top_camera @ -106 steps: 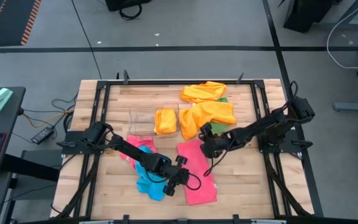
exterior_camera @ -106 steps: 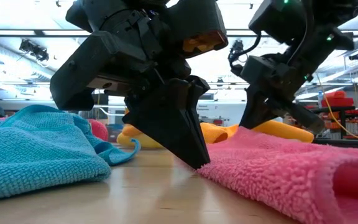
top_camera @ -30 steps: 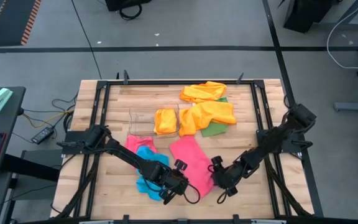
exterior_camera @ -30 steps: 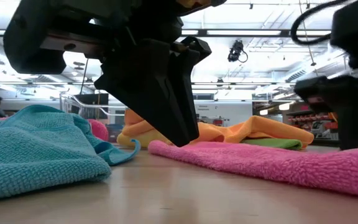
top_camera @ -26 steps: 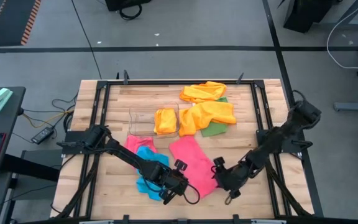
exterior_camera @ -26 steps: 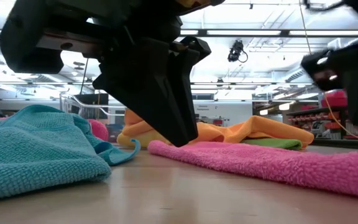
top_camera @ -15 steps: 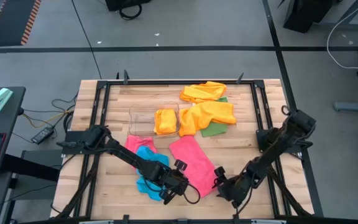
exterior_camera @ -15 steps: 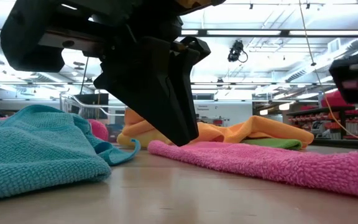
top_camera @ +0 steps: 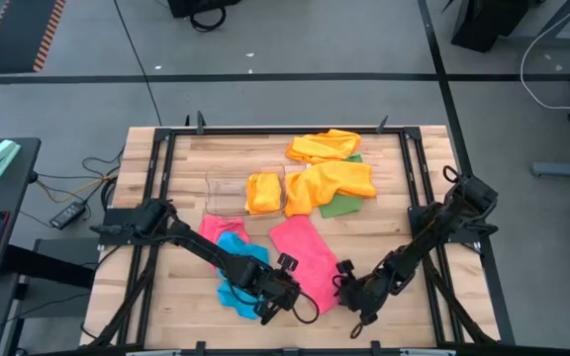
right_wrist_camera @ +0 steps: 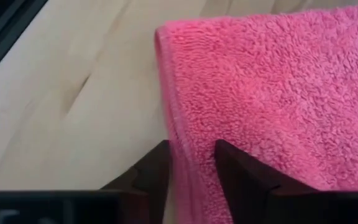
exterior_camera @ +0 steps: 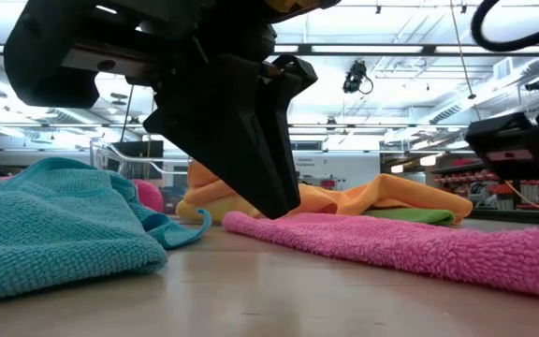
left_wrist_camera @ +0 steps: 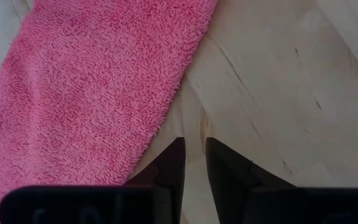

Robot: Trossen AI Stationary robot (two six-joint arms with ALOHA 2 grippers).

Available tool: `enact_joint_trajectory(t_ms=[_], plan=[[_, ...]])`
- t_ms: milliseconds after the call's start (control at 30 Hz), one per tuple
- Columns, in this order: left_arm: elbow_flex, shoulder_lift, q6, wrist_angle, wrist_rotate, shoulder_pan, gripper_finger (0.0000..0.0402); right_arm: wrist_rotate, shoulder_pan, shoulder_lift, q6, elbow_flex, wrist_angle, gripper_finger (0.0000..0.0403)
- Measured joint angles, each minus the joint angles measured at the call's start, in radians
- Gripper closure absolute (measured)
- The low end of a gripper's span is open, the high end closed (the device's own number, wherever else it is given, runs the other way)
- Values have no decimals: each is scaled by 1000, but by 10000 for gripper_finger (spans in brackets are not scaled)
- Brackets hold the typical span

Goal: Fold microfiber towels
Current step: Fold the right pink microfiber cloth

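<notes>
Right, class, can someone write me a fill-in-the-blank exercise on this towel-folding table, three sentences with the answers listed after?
1. The right gripper straddles an edge of the soft ____ microfiber towel.
2. The clear plastic rectangular bin holds a folded ____ cloth.
3. The crumpled blue microfiber towel lies under the ____ arm.

Missing words: pink; orange; left

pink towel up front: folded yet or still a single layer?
Folded. The pink towel lies as a narrow strip, and the right wrist view shows a doubled, rounded edge with the right gripper straddling it.
</notes>
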State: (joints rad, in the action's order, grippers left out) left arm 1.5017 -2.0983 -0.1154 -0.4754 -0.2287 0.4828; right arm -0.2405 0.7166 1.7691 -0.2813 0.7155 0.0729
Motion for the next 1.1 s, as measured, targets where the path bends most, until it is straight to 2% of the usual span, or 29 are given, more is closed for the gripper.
enact_joint_trajectory(t_ms=[167, 233, 533, 767, 1100], plan=[[0, 0, 1, -2, 0, 3, 328, -5, -4, 0, 29, -1, -11, 373], [0, 0, 1, -3, 0, 3, 326, -3, -5, 0, 35, -1, -13, 392], [0, 0, 7, -14, 0, 9, 330, 47, -2, -95, 61, -10, -63, 395], [0, 0, 2, 8, 0, 15, 330, 183, 12, -147, 31, -7, -69, 396], [0, 0, 41, 22, 0, -7, 329, 191, 72, -276, -22, -6, -100, 397]])
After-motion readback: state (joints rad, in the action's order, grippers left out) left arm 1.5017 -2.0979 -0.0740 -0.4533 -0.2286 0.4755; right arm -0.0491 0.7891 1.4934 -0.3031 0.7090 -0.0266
